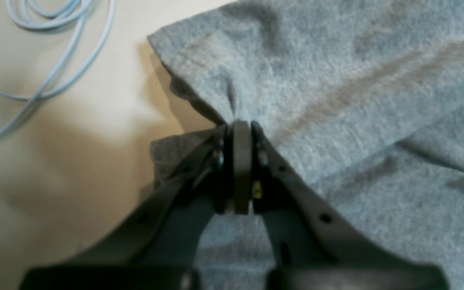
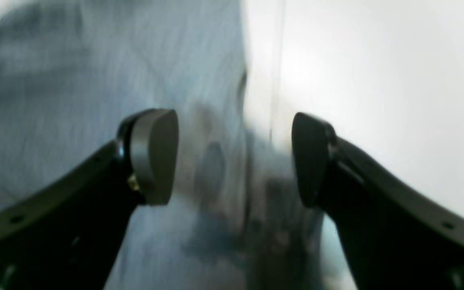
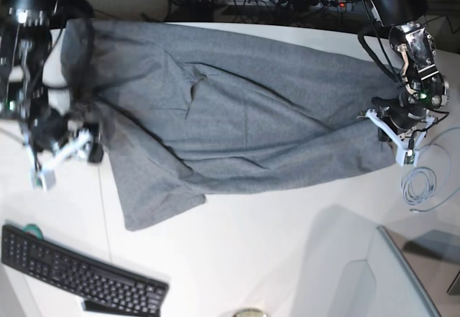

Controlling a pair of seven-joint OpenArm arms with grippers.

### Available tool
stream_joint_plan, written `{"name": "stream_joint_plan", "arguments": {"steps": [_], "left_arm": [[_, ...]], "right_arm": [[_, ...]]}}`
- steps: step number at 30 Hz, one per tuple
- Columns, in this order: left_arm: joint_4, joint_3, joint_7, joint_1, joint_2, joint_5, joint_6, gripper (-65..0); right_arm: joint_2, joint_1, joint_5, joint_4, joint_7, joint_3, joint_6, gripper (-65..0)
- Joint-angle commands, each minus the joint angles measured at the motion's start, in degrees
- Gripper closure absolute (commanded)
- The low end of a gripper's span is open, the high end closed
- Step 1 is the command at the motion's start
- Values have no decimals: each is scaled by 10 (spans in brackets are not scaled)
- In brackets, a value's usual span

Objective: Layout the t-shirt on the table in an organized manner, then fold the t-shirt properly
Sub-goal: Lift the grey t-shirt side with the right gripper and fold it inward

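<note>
The heather-grey t-shirt [image 3: 237, 116] lies spread and creased across the white table [image 3: 251, 259], from the far left to the right side. My left gripper [image 1: 242, 125] is shut on a pinched fold at the t-shirt's [image 1: 336, 80] edge; in the base view it [image 3: 381, 126] is at the shirt's right end. My right gripper [image 2: 232, 159] is open and empty, its jaws standing over the t-shirt's [image 2: 75, 80] edge where cloth meets bare table [image 2: 377, 80]. In the base view it [image 3: 85, 143] sits at the shirt's left edge.
A coiled pale cable [image 1: 46, 40] lies on the table beside the left gripper, also in the base view [image 3: 420, 184]. A black keyboard [image 3: 79, 277] lies at the front left. A grey object [image 3: 410, 274] is at the front right. A thin seam line [image 2: 282, 40] crosses the tabletop.
</note>
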Motion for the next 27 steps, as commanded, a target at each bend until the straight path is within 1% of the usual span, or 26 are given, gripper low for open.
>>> {"name": "stream_joint_plan", "arguments": {"steps": [1,3,5,7,10,12,14,17,23,25,27], "left_arm": [[10,-1,-9,-7,-7,-5,2,0],[10,-1,-8,-7,-7,-5,2,0],[10,-1,-8,-7,-7,-5,2,0],[9,-1,-8,-7,-7,-5,2,0],[8,-2,-8,-7,-7,-5,2,0],[8,-2,-8,-7,-7,-5,2,0],[8,-2,-8,-7,-7,-5,2,0],[8,-2,-8,-7,-7,-5,2,0],[6,-2,-9,-8,-9,-5,2,0],[6,-2,-9,-8,-9,-5,2,0],[6,-2,-9,-8,-10,-5,2,0]], "right_arm": [[11,44,-1,-34,-6,1,-2,-417],[19,107,-1,-138,-13,0,-2,-417],[23,163,-1,-235,-5,-1,-2,-417],[35,205,-1,-317,6,-4,-2,-417],[43,240,-1,-389,17,-50,-2,-417],[41,244,-1,-407,19,-79,-2,-417],[37,243,-1,-411,17,-94,-2,-417],[28,238,0,-416,14,-96,-2,-417],[20,217,1,-411,-17,-96,-2,-414],[20,210,1,-411,-16,-98,-2,-377],[12,208,1,-410,-15,-99,-2,-308]]}}
